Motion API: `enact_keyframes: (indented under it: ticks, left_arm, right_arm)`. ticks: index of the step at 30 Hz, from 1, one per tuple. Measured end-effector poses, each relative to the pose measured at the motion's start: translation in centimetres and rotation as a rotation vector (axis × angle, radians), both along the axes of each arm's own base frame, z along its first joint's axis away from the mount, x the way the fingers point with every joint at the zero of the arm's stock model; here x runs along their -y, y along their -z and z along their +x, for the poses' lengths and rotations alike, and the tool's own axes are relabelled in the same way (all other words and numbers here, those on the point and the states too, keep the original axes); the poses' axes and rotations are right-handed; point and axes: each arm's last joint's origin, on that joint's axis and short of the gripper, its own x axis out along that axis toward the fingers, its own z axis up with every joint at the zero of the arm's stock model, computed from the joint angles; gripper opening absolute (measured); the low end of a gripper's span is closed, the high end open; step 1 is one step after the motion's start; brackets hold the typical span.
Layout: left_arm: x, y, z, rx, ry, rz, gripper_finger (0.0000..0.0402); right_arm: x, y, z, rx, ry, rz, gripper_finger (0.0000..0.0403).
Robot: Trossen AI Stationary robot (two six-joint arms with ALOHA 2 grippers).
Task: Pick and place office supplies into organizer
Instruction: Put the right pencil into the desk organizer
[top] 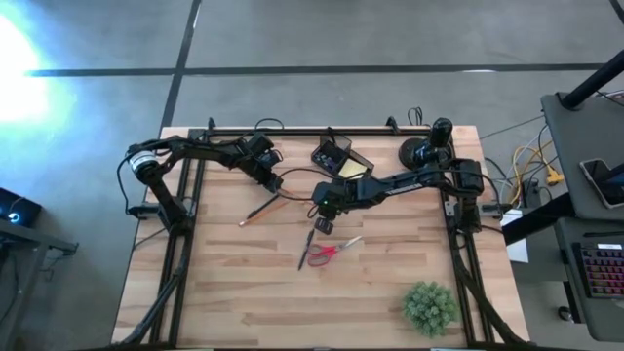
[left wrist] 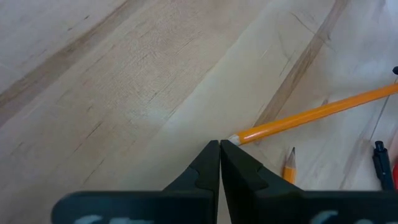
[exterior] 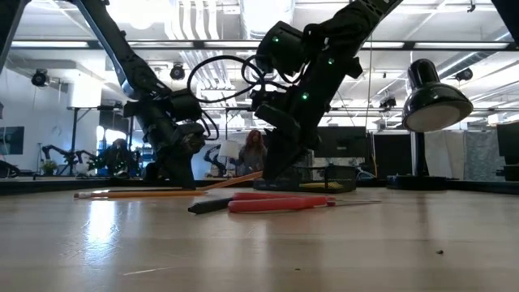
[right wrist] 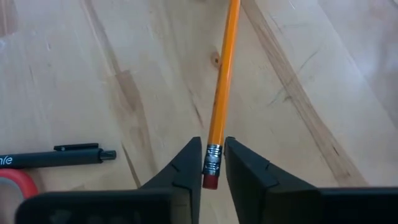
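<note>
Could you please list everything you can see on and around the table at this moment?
Pencils: two, orange, mid-table, one with its eraser end between the right jaws.
Pens: two, black, one beside the scissors, one beside a pencil.
Scissors: one pair, red-handled, table centre.
Organizer: one, black, far edge.
Sticky-note pad: one, yellow, in the organizer.
Plant: one, green, near right corner.
Lamp: one, black, far right.
Left gripper: jaws shut on the pencil tip.
Right gripper: jaws around the pencil.

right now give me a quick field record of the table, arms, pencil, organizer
right gripper: fingers closing around the eraser end of the orange pencil
left gripper: fingers shut on the pencil's other end
pencil: held up off the table
scissors: red handles, on the table, untouched
black pen: beside the scissors
organizer: at the table's far edge
plant: near corner
</note>
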Motion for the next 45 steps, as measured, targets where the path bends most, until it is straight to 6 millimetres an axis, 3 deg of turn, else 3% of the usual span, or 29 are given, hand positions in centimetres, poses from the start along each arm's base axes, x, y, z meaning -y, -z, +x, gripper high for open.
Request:
enact_keyframes:
  ticks: [6,12,20,27,33,37,41,45]
  left_arm:
    - [0.0,0.0,0.0,0.0,0.0,0.0,0.0]
    - [0.0,-0.4,0.0,0.005,-0.002,0.008,0.0]
    - [0.4,-3.6,-0.5,0.092,-0.004,0.074,0.0]
    - [1.3,-8.2,-1.8,0.211,-0.041,0.185,0.0]
    - [1.9,-10.4,-3.0,0.215,-0.114,0.308,0.0]
    - [1.9,-10.6,-3.2,0.221,-0.119,0.316,0.0]
    - [1.9,-10.0,-3.0,0.191,-0.118,0.291,0.0]
    - [1.9,-9.2,-2.8,0.153,-0.143,0.229,0.0]
  right_arm:
    - [0.0,0.0,0.0,0.0,0.023,0.009,0.0029]
    - [0.0,-0.2,-0.1,0.012,0.056,0.021,0.0025]
    - [0.1,-3.9,-1.6,0.036,0.1,-0.039,0.0023]
    - [0.5,-7.2,-6.1,-0.192,0.133,-0.261,0.0022]
    - [0.8,-11.4,-9.0,-0.336,0.097,-0.489,0.0022]
    - [1.0,-13.1,-9.5,-0.496,-0.065,-0.637,0.0022]
    - [1.7,-13.3,-9.3,-0.655,-0.261,-0.704,0.0022]
    - [2.7,-14.2,-8.8,-0.72,-0.267,-0.79,0.0022]
